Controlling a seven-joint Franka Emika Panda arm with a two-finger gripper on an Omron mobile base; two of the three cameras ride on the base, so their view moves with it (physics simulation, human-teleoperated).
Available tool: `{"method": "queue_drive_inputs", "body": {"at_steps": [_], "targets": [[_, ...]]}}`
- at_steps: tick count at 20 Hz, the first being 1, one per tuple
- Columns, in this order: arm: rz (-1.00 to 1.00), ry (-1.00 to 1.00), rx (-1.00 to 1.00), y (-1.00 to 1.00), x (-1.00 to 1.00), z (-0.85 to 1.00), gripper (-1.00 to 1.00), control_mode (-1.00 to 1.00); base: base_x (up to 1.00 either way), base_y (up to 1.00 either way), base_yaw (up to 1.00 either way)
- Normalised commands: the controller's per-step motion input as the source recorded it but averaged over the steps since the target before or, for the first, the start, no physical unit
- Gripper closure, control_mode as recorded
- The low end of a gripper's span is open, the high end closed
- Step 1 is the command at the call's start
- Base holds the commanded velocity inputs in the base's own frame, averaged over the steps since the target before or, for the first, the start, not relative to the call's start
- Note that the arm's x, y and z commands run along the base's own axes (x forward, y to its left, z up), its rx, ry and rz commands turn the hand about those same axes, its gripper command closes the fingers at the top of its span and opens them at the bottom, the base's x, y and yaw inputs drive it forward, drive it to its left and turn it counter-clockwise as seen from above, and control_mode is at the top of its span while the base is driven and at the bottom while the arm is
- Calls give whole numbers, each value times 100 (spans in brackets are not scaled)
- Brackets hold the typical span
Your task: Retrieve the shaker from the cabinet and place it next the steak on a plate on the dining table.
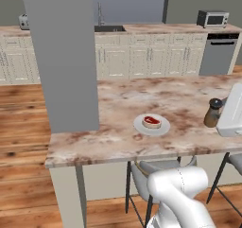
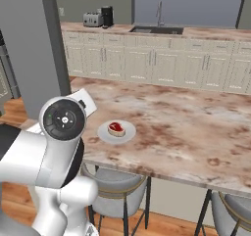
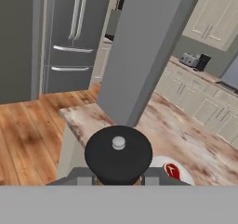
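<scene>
The claw pinches the shaker upright above the marble worktop, right of the steak on its plate.

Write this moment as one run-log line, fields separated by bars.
stage: carrying | gripper: shut on shaker | shaker: over dining table, apart from plate | steak: on plate

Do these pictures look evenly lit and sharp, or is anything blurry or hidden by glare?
Left base view: flat, even light, no glare; the steak on the plate looks soft and coarse. Right base view: same flat light, with the robot's own arm blocking the lower left. Hand view: the shaker cap looms large, and the dining table is blurry.
</scene>
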Motion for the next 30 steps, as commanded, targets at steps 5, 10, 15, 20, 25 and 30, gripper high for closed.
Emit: {"method": "queue_drive_inputs", "body": {"at_steps": [5, 10, 15, 20, 25, 30], "targets": [[0, 0, 0, 0, 0, 0, 100, 100, 0, 1, 0], [0, 0, 1, -6, 7, -1, 100, -100, 6, -2, 0], [6, 6, 6, -63, 45, -21, 100, -100, 0, 0, 0], [8, 9, 4, -65, 33, -19, 100, -100, 0, 0, 0], [6, 1, 1, -33, 12, -12, 100, -100, 0, 0, 0], [3, -6, 0, -10, 8, -10, 100, -100, 0, 0, 0]]}}
